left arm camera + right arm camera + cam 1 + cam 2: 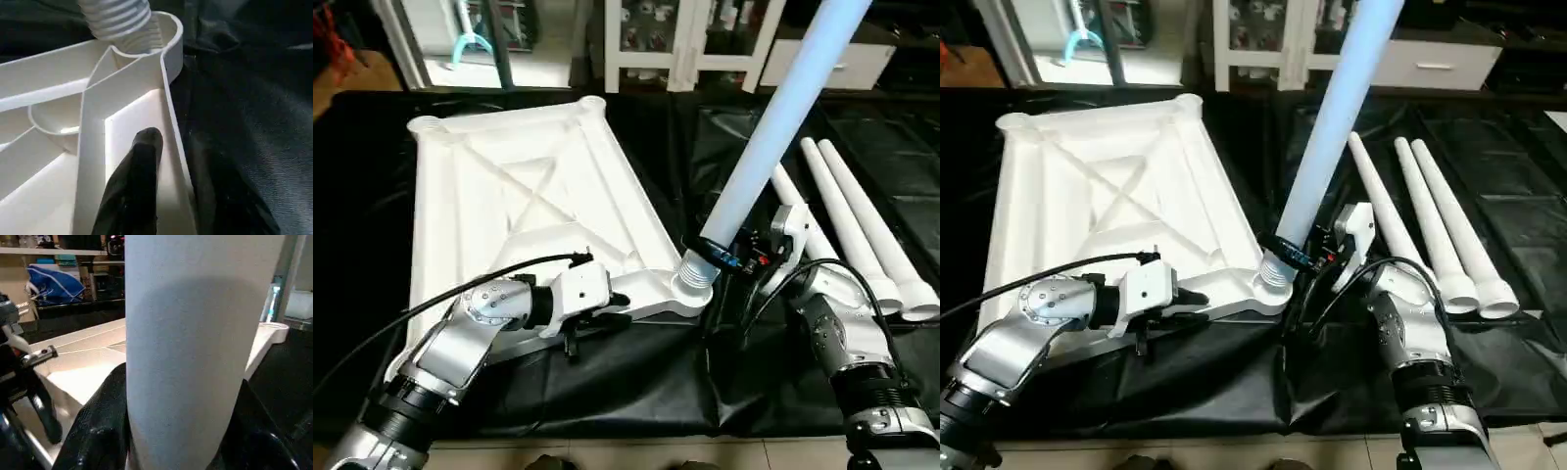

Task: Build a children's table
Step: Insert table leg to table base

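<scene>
Probably the leg [773, 127], a light, stiff and smooth tube standing tilted in the near corner socket of the upturned tabletop [480, 196], is best held low, where the right gripper [736, 257] is clamped, while the left gripper [592, 328], whose fingers are slightly spread, is kept at the rim.

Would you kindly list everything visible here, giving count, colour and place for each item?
Tabletop: one, white, lying underside up on the black cover, X ribs showing.
Leg in socket: one, white, standing tilted with its threaded end in the tabletop's near right corner socket.
Spare legs: three, white, lying side by side on the cover, right of the tabletop.
Black cover: one, black, spread under everything.
Shelving: white, along the back.
Left gripper: one, silver arm, black fingers at the tabletop's near edge.
Right gripper: one, fingers closed around the standing leg just above the socket.
</scene>
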Tool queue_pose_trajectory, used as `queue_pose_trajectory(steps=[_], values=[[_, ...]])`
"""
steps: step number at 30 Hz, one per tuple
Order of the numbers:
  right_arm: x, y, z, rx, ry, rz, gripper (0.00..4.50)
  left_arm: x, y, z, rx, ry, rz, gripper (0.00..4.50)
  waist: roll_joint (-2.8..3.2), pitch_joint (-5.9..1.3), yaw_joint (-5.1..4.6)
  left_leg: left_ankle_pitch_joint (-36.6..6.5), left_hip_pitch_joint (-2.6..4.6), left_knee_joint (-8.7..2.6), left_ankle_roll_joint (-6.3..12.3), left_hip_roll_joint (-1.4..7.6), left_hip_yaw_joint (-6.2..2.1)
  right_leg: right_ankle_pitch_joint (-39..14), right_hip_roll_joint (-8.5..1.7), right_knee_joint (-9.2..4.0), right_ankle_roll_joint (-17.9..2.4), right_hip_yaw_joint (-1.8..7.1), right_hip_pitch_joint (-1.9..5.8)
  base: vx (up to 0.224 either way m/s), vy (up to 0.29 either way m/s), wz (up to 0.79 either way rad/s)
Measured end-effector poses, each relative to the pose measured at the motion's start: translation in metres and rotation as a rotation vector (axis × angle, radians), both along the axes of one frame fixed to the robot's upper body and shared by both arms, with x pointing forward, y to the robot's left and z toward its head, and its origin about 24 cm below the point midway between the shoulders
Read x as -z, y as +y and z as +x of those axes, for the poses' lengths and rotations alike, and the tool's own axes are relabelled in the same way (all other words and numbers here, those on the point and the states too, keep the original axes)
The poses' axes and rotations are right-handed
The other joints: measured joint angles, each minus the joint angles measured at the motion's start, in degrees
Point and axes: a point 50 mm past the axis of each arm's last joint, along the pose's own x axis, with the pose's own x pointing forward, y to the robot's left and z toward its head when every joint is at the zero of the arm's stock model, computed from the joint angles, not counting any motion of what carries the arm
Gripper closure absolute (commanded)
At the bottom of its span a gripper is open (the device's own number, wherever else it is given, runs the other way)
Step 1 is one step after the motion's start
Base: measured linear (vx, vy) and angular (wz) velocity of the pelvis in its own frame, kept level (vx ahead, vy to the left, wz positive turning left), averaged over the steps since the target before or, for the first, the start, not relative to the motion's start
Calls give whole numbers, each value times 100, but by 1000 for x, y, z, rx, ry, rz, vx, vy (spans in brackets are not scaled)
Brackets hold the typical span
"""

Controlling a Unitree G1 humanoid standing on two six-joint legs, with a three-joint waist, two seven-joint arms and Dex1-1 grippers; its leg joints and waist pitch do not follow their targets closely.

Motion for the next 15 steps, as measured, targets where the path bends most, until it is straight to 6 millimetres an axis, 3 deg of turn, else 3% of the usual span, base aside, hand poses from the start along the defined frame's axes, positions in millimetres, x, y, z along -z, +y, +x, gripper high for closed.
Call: queue_pose_trajectory(steps=[15], values=[[2,7,-7,-34,26,17,265,-1,14,-1,22,-44,109,338,7,6,-137,-8,20,-8,-45,8,0,1,7,13,0,2,2,0,0,0]])
